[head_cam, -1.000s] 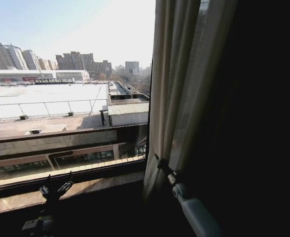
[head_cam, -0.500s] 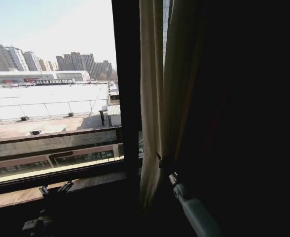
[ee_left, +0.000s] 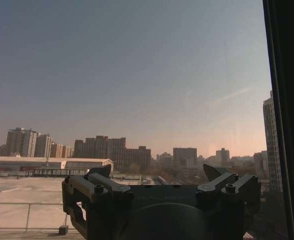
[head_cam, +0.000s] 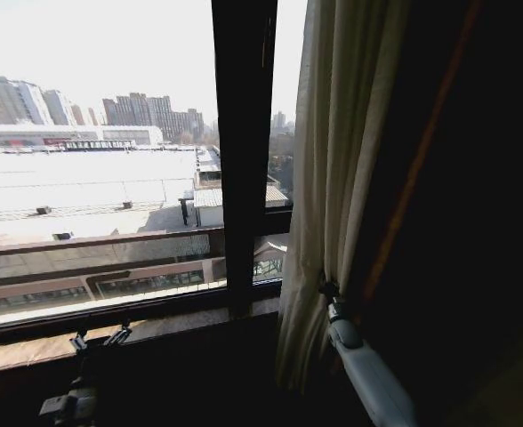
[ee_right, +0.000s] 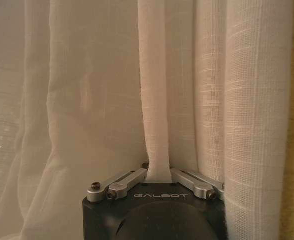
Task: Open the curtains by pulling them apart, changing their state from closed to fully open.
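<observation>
The sheer white curtains [head_cam: 333, 178] hang bunched in long pleats right of the window's middle. My right gripper [head_cam: 327, 290] reaches up from the lower right and is shut on the fabric at sill height. In the right wrist view the right gripper [ee_right: 157, 172] has its jaws pinched on one narrow pleat of the curtains [ee_right: 87, 100], which shows a faint grid weave. My left gripper [head_cam: 98, 339] sits low at the left by the window sill, open and holding nothing. In the left wrist view the left gripper [ee_left: 159, 175] points at bare glass and the city skyline.
A dark vertical window post [head_cam: 244, 160] stands just left of the curtain. Deep shadow covers the right side. The window sill [head_cam: 172, 325] runs across below the glass. A dark frame edge [ee_left: 287, 125] shows in the left wrist view.
My right gripper has moved right with the curtain's edge, uncovering the dark window post and a strip of glass beyond it. The left gripper has stayed by the sill.
</observation>
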Controlling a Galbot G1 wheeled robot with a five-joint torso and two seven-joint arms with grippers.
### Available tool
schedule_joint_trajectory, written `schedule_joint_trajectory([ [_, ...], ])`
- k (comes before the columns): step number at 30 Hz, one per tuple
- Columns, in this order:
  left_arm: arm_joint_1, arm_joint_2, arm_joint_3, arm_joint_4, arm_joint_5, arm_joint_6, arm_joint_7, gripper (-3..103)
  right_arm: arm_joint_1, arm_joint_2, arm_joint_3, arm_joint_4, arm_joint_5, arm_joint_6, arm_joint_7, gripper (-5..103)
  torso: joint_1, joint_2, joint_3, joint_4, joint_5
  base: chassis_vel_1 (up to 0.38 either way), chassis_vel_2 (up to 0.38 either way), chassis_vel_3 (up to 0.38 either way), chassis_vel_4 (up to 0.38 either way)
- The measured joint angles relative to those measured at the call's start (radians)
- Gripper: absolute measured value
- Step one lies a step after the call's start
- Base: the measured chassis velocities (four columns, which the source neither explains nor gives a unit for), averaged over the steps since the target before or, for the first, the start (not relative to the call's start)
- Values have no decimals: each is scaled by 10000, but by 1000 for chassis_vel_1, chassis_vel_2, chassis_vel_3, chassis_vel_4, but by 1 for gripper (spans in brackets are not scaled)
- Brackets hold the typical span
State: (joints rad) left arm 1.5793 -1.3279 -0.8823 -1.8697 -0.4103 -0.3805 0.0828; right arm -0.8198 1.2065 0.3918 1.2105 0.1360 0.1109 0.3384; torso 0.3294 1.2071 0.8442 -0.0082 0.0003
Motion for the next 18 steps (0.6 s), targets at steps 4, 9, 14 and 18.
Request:
schedule_joint_trajectory([
  [4, 0, -1, 3, 0, 0, 0, 2, 100, -40, -122, 206, 103, -181, -226, 680, 0, 1, 0, 1, -1, 0, 0, 0, 0, 0],
  [9, 0, 0, 2, 0, 0, 0, 2, 100, -639, -271, 83, 944, 256, -501, 734, 0, 0, 0, 0, 1, -8, 0, 0, 0, 0],
  [14, 0, -1, 3, 0, 0, -1, 4, 100, -1611, -570, -469, 2377, 1441, -512, -1019, 7, 0, 0, 1, 1, -1, 0, 0, 0, 0],
  [18, 0, -1, 3, 0, 0, 0, 6, 100, -2276, -734, -600, 3402, 2010, -232, -2218, 17, 0, 0, 1, 0, -5, 0, 0, 0, 0],
])
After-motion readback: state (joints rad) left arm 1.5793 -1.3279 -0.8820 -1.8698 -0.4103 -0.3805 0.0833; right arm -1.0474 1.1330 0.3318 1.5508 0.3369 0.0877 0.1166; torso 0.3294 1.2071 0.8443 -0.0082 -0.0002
